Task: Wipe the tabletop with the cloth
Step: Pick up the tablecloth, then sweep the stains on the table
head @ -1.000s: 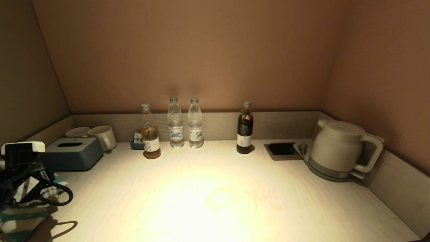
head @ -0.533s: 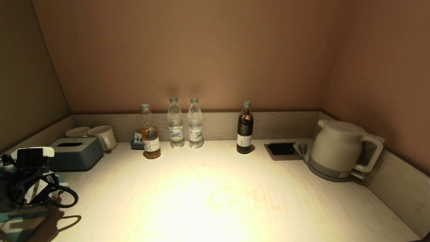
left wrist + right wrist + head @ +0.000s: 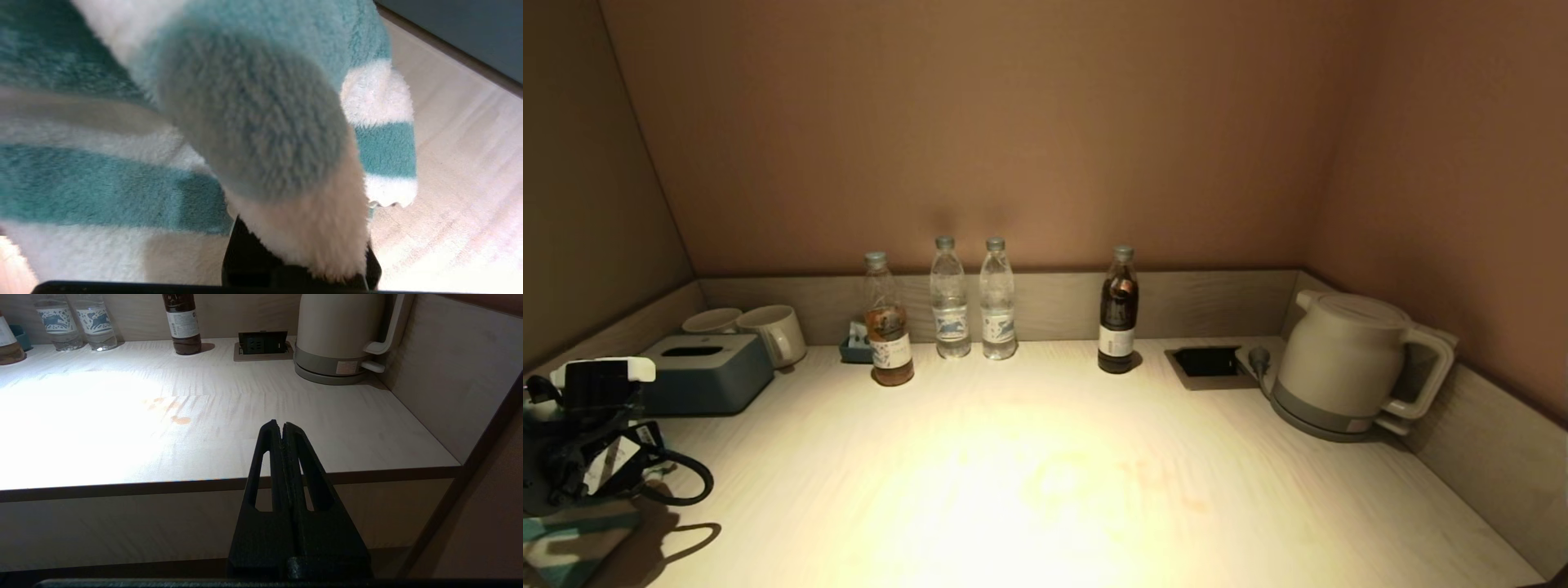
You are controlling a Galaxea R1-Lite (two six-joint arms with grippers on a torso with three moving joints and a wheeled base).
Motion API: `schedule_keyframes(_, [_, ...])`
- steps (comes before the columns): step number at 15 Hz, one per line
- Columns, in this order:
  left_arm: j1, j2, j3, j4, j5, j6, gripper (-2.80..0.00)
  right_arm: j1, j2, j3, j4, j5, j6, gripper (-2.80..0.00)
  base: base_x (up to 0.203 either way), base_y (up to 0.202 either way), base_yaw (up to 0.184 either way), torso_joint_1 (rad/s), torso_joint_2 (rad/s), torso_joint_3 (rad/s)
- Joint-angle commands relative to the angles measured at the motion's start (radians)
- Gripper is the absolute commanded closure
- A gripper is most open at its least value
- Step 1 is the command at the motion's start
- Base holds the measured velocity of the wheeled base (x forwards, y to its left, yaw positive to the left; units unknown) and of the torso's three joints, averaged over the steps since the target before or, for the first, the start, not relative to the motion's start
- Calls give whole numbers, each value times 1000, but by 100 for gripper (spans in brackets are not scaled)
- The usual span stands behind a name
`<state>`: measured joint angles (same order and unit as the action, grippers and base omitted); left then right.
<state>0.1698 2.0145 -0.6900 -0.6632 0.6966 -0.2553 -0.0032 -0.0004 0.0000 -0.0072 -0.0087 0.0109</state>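
Observation:
The teal and white striped cloth (image 3: 556,541) lies at the tabletop's (image 3: 1045,457) near left corner and fills the left wrist view (image 3: 253,122). My left gripper (image 3: 584,490) is down on it, shut on a bunched-up fold of the cloth; its fingers (image 3: 245,261) are mostly buried in the pile. Faint orange-brown stains (image 3: 179,419) mark the tabletop right of its middle. My right gripper (image 3: 282,426) is shut and empty, parked low in front of the tabletop's front edge, out of the head view.
A grey-blue tissue box (image 3: 698,371) and two mugs (image 3: 772,331) stand just behind the left gripper. Several bottles (image 3: 964,302) line the back rim. A kettle (image 3: 1347,363) stands at the back right beside the black recess (image 3: 1207,361).
My left wrist has dropped lower and shifted slightly right onto the cloth, covering more of it; in the last half second it has barely moved. The right arm is still.

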Motion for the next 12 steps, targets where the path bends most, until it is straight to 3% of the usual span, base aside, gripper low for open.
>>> schedule_keyframes(1, [0, -34, 5, -11, 4, -2, 0, 0, 0, 0, 0, -1, 0, 0, 0, 0, 0, 0, 0, 0])
schedule_keyframes(8, [-33, -403, -29, 1, -30, 58, 0, 0, 0, 0, 0, -1, 0, 0, 0, 0, 0, 0, 0, 0])
schedule_keyframes(11, [-123, -565, -84, 18, -61, 108, 0, 0, 0, 0, 0, -1, 0, 0, 0, 0, 0, 0, 0, 0])
schedule_keyframes(12, [-176, -621, -107, 36, -113, 117, 0, 0, 0, 0, 0, 1, 0, 0, 0, 0, 0, 0, 0, 0])
